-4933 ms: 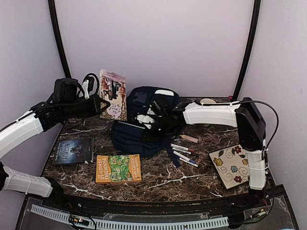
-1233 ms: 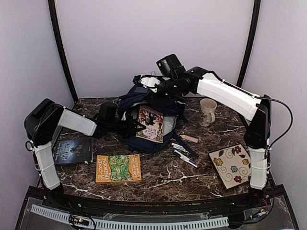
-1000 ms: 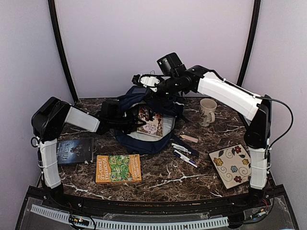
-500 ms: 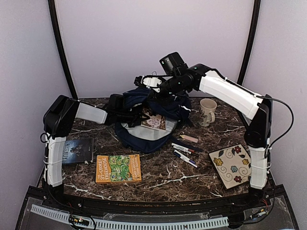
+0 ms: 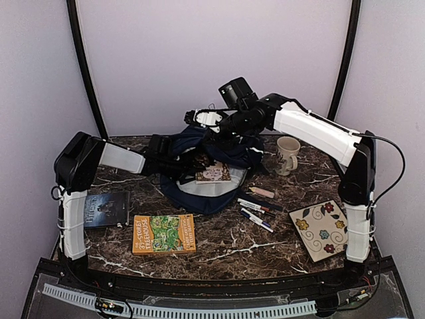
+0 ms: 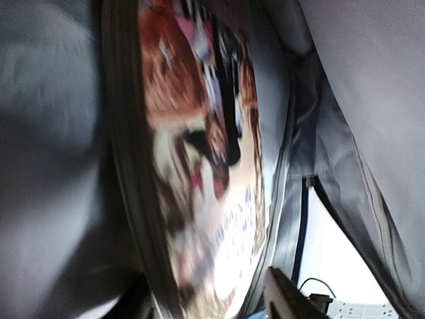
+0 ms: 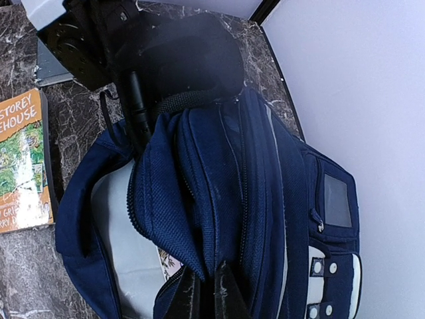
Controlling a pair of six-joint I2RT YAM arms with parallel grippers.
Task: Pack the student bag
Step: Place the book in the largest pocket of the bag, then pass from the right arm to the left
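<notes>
Orange book [image 5: 164,234] cover: "STOREY TREEHOUSE". Other print unreadable.

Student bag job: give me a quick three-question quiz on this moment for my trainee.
1. True or false: the right claw pinches the student bag's upper fabric.
2. How many books lie on the table outside the student bag?
3. Where is the illustrated book? A flat on the table; B partly inside the student bag; C in the right claw.
Key: 1 true. 2 two, the dark book and the orange book. 3 B.
</notes>
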